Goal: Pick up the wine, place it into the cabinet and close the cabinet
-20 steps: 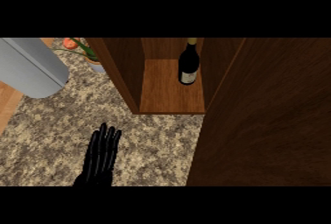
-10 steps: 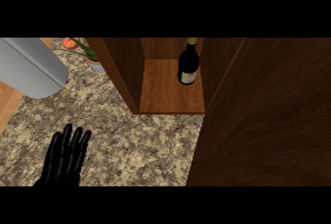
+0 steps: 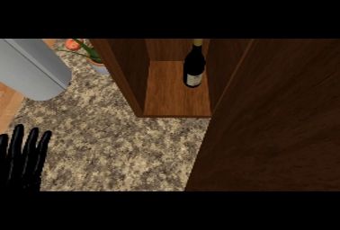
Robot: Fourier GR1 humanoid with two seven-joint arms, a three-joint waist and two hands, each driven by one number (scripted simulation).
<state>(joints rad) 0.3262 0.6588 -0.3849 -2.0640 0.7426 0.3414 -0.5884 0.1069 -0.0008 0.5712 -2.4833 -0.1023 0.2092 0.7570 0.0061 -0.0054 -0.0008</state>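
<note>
— What is the left hand [image 3: 23, 157] doing?

— It shows at the lower left corner of the head view, over the speckled stone counter [image 3: 119, 143]. Its fingers are straight and slightly spread, pointing up the view, and they close on nothing. Whether the palm touches the counter I cannot tell.

— And the wine?

— The wine bottle [image 3: 194, 65] is dark with a pale label low on its body and a lighter top at the neck. It stands upright on the wooden floor inside the cabinet [image 3: 176, 96] (toward the right of the compartment, near the back).

— How does it sit relative to the hand?

— Well apart: the bottle is up and to the right, with the cabinet's left wall and a stretch of counter between them. The cabinet door [image 3: 279, 126] fills the right side of the view, swung open.
</note>
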